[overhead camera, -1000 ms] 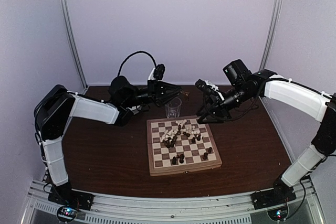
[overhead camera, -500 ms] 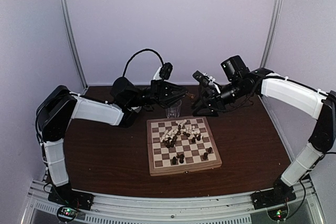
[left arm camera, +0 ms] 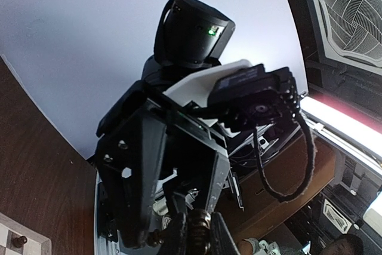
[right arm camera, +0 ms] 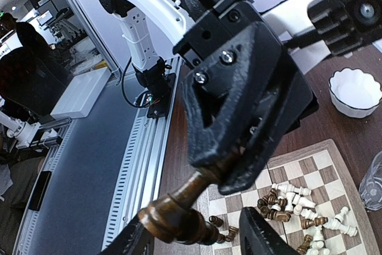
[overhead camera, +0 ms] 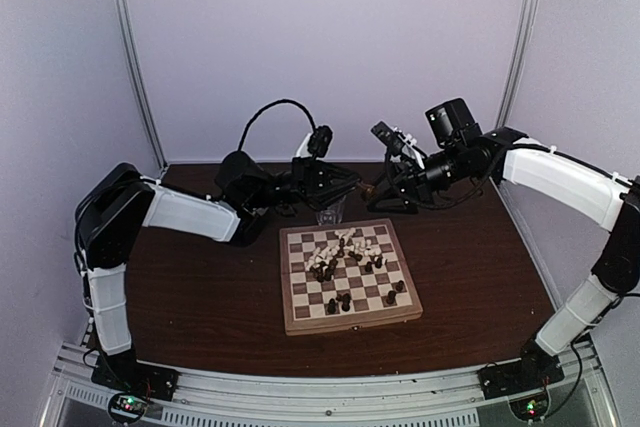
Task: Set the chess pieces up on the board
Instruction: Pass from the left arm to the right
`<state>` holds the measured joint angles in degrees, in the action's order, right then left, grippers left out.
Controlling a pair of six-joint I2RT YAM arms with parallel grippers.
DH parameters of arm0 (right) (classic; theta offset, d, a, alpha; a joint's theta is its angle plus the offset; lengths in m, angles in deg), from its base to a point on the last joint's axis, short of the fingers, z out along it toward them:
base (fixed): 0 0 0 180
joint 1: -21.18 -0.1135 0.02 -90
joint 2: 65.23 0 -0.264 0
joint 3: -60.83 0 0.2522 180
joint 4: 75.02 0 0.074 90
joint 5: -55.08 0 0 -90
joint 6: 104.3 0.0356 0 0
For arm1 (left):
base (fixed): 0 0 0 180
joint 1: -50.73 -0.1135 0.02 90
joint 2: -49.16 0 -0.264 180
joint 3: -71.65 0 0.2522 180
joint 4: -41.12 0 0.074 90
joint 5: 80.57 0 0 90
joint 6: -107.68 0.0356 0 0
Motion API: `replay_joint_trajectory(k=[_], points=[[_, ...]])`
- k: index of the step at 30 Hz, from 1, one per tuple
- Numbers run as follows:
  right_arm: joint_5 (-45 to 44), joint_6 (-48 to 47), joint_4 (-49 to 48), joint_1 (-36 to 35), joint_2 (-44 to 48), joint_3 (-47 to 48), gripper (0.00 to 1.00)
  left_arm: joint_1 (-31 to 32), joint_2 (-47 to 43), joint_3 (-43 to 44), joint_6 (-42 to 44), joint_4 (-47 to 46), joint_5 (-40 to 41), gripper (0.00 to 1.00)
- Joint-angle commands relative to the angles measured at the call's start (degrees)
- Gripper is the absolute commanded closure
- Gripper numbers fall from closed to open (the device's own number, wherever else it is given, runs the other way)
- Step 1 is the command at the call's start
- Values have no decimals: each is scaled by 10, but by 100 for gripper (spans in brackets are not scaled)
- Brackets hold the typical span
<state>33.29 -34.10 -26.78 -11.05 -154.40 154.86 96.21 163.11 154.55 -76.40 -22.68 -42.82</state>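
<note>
My left gripper (overhead camera: pixel 350 185) is shut on the top of a dark brown chess piece (right arm camera: pixel 176 216), held in the air behind the board (overhead camera: pixel 350 323). My right gripper (overhead camera: pixel 380 191) meets it nose to nose. In the right wrist view the piece's wide base lies between my right fingers (right arm camera: pixel 262 231), which stand apart with a gap on one side. The left wrist view shows the left fingers (left arm camera: pixel 176 237) pinching the piece (left arm camera: pixel 203 231). Many dark and cream chess pieces (overhead camera: pixel 345 252) lie jumbled on the board's far half; a few dark ones (overhead camera: pixel 340 302) stand nearer.
A clear glass (overhead camera: pixel 330 209) stands on the dark tabletop just behind the board, under the two grippers. A white scalloped bowl (right arm camera: pixel 355 91) sits on the table in the right wrist view. The aluminium rail (overhead camera: pixel 300 397) runs along the near edge.
Both grippers have risen and closed in on each other above the glass. The left moved right with the dark piece; the right swung left and up until its fingers flank the piece's base.
</note>
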Motion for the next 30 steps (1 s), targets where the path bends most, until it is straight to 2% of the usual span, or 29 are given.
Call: replay_joint_trajectory(k=[1, 5, 15, 22, 25, 27, 30], points=[[18, -9, -2, -5, 28, -12, 55, 3, 11, 23, -4, -34, 10, 100], [4, 15, -31, -5, 35, -29, 73, 3, 15, 30, -7, -34, 12, 100], [-26, 24, -44, -3, 38, -56, 96, 3, 16, 41, -2, -20, 12, 100], [-49, 32, -61, 9, 57, -78, 100, 1, 8, 40, 33, 28, 14, 100], [-66, 7, -38, 20, 56, -95, 100, -4, -20, 49, 102, 130, 6, 100], [-76, -16, -19, 38, 55, -110, 100, -8, -52, 57, 182, 277, 4, 100], [-76, -32, -11, 76, 55, -139, 100, -9, -111, 86, 372, 548, 29, 100]])
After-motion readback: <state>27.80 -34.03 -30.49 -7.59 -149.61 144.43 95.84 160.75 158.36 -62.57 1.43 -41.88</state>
